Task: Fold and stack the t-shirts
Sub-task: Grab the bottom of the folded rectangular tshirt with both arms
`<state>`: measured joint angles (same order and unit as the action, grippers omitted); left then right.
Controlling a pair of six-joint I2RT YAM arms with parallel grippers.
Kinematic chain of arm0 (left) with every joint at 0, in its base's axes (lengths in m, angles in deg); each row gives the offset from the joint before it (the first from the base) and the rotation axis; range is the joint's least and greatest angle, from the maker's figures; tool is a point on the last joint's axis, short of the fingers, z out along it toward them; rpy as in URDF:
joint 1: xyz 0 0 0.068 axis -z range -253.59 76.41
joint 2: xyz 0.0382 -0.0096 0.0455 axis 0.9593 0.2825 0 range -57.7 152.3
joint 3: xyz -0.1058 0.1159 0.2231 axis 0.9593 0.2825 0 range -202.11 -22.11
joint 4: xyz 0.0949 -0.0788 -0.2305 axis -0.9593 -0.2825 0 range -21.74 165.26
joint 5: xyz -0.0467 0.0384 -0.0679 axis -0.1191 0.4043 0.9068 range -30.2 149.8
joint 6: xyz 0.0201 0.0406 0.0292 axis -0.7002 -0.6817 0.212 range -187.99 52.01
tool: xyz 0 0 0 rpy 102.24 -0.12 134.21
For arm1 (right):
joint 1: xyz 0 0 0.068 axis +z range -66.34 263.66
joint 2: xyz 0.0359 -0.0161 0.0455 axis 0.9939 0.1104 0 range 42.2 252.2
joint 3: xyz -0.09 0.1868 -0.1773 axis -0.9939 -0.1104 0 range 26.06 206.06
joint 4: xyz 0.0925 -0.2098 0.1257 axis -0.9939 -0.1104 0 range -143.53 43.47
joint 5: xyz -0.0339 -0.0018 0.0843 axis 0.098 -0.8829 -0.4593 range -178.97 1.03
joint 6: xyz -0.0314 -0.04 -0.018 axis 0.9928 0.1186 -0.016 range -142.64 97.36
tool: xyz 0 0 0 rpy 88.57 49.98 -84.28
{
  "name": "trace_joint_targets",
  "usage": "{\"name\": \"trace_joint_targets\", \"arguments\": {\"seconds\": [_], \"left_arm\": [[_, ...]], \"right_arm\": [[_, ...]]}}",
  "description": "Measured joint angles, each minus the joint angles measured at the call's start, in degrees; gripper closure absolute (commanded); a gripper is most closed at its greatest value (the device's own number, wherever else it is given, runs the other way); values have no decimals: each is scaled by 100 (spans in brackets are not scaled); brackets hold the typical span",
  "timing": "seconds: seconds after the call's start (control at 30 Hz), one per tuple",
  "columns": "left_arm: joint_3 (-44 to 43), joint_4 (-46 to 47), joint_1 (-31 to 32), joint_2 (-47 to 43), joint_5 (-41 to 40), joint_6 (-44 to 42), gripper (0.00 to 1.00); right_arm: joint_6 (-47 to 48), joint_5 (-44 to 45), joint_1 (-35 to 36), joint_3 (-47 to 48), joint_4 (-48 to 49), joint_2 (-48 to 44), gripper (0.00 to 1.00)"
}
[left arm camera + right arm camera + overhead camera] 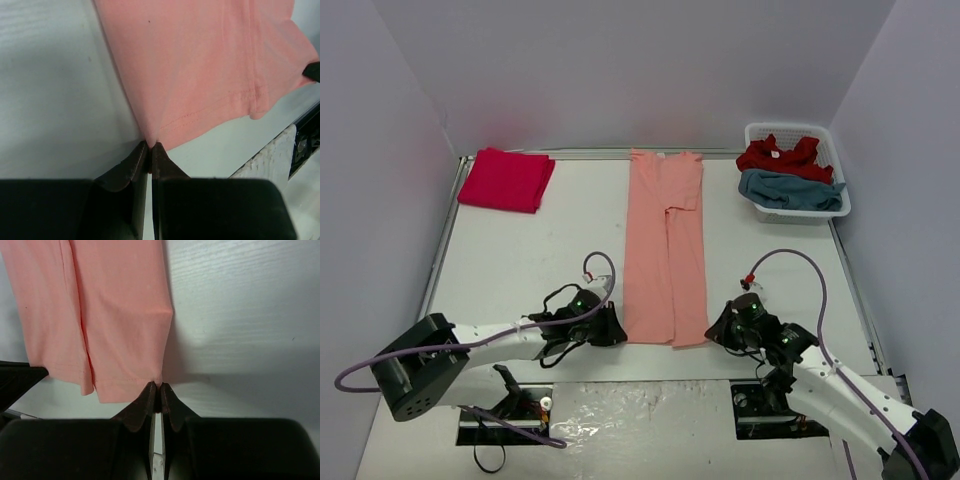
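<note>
While the white worktop (520,260) carries everything, items are listed by size.

1. Salmon tee (665,250) (200,65) (115,305): flat at the centre of the worktop, folded lengthwise into a long narrow strip. Its collar end is far and its hem end is near the arm bases. One folded-in flap overlaps the other along the middle.
2. Basket (795,127): white, slotted, at the far right corner, holding two tees.
3. Folded red tee (506,179): a flat square at the far left corner, well apart from the salmon tee.
4. Teal tee (790,190): crumpled in the near part of the basket.
5. Crumpled red tee (780,157): in the far part of the basket, touching the teal tee.
6. Left gripper (620,335) (150,145): low at the strip's near left hem corner, jaws pressed together and pinching that corner.
7. Right gripper (712,335) (157,385): low at the near right hem corner, jaws pressed together and nipping the cloth there.
</note>
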<state>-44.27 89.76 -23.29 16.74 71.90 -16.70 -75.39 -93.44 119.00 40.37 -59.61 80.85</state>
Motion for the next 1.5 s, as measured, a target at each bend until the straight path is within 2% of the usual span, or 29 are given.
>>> {"name": "trace_joint_targets", "arguments": {"seconds": [0.23, 0.43, 0.77, 1.03, 1.5], "left_arm": [[151, -1032, 612, -844, -544, 221, 98], [151, -1443, 931, -1075, -879, 409, 98], [105, -1891, 1003, -1290, -1158, 492, 98], [-173, -2653, 1003, -1934, -1458, 481, 98], [-509, -3115, 1003, -2131, -1810, 439, 98]], "right_arm": [[-413, 278, 588, 7, -503, -560, 100], [-734, 553, 1108, 46, -745, -619, 100], [-1167, 1268, 2052, 525, -848, -245, 100], [-1390, 1867, 2686, 929, -868, 496, 100], [-1449, 2479, 2887, 1419, -905, 911, 100]]}}
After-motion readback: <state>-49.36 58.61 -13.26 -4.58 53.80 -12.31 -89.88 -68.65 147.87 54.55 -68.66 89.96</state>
